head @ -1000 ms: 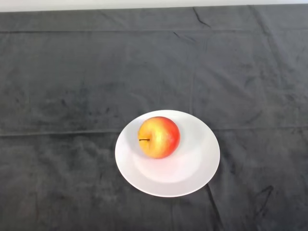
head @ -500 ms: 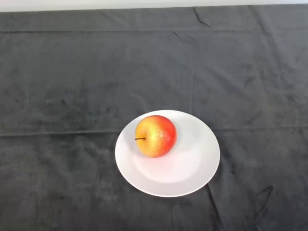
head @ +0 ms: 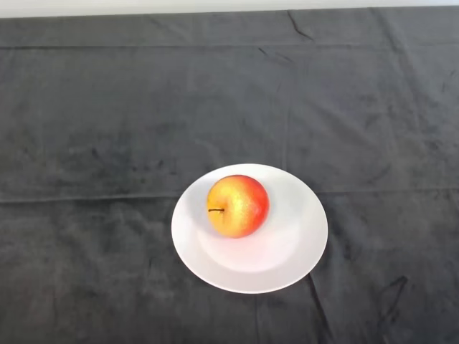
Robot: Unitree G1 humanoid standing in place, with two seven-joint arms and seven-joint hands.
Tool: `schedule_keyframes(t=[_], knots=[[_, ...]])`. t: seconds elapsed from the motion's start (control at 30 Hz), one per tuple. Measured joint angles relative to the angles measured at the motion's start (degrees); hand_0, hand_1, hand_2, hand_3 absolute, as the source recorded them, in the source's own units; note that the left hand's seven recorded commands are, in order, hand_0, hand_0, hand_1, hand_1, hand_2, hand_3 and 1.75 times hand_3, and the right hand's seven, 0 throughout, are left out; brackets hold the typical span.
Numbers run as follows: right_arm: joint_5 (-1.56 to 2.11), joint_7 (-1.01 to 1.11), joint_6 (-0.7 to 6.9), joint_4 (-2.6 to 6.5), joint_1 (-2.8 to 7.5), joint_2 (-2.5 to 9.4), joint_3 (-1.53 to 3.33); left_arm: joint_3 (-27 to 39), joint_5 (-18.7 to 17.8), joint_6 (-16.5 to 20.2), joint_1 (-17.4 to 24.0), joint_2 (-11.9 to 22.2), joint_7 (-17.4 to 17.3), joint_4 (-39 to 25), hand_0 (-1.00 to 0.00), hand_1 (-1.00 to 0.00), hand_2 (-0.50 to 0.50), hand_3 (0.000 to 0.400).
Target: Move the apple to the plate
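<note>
A red and yellow apple (head: 238,206) lies on its side on a white round plate (head: 287,247), on the plate's upper left part. Its dark stem points to the left. The plate sits on the dark cloth a little below the middle of the head view.
The dark cloth (head: 107,129) covers the table, with creases running across it. The table's far edge (head: 215,7) shows as a pale strip at the top.
The apple rocked slightly left on the plate and then back to the right. The plate has not moved.
</note>
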Motion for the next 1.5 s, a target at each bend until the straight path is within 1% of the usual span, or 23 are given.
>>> schedule_keyframes(t=[0.17,1.5], knots=[[0.0,0.0,0.0,0.0,0.0,0.0,0.0,0.0,-0.59,0.0,0.0,0.0,0.0,0.0,0.0,0.0,0.0,0.0],[0.0,0.0,0.0,0.02,0.0,0.0,0.0,-0.27,-1.03,0.0,0.0,0.0,0.0,0.0,0.0,0.0,0.0,0.0]])
